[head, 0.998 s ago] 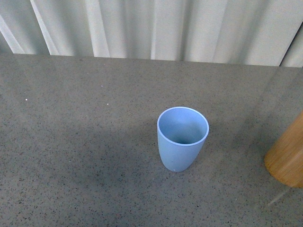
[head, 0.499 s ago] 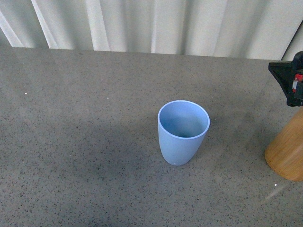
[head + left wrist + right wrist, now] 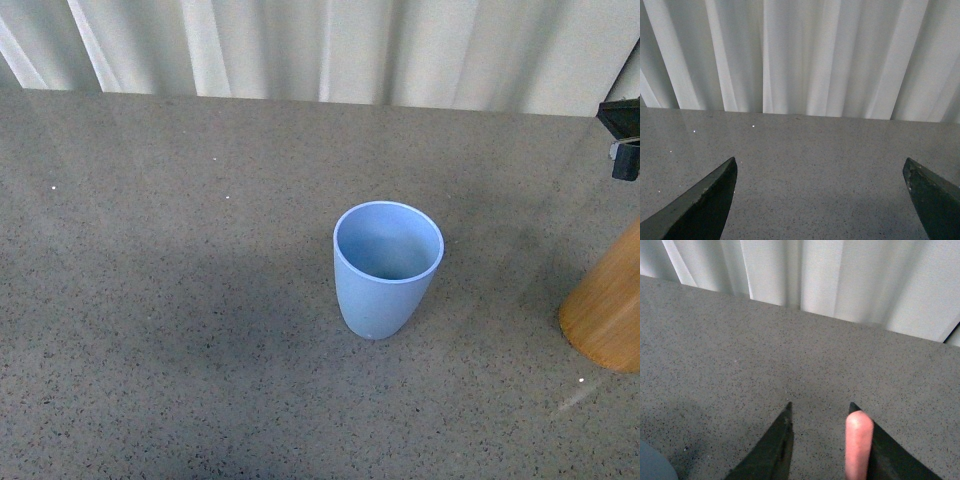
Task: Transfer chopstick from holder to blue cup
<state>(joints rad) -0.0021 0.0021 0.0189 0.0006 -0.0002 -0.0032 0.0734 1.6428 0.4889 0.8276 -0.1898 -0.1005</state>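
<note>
The pale blue cup (image 3: 387, 268) stands upright and empty in the middle of the grey table in the front view; its edge shows in the right wrist view (image 3: 652, 465). The light-brown wooden holder (image 3: 608, 312) stands at the right edge, mostly cut off. My right gripper (image 3: 821, 410) is open, above the holder; a part of it shows in the front view (image 3: 624, 128). The tip of a salmon-pink chopstick (image 3: 858, 442) stands between its fingers, against one finger. My left gripper (image 3: 820, 167) is open and empty over bare table.
The grey speckled table (image 3: 180, 300) stretches around the cup. A white pleated curtain (image 3: 320, 45) hangs along its far edge.
The front view has shifted, so the cup sits higher in frame. My right gripper came into view at the right edge above the holder, then moved higher and further right.
</note>
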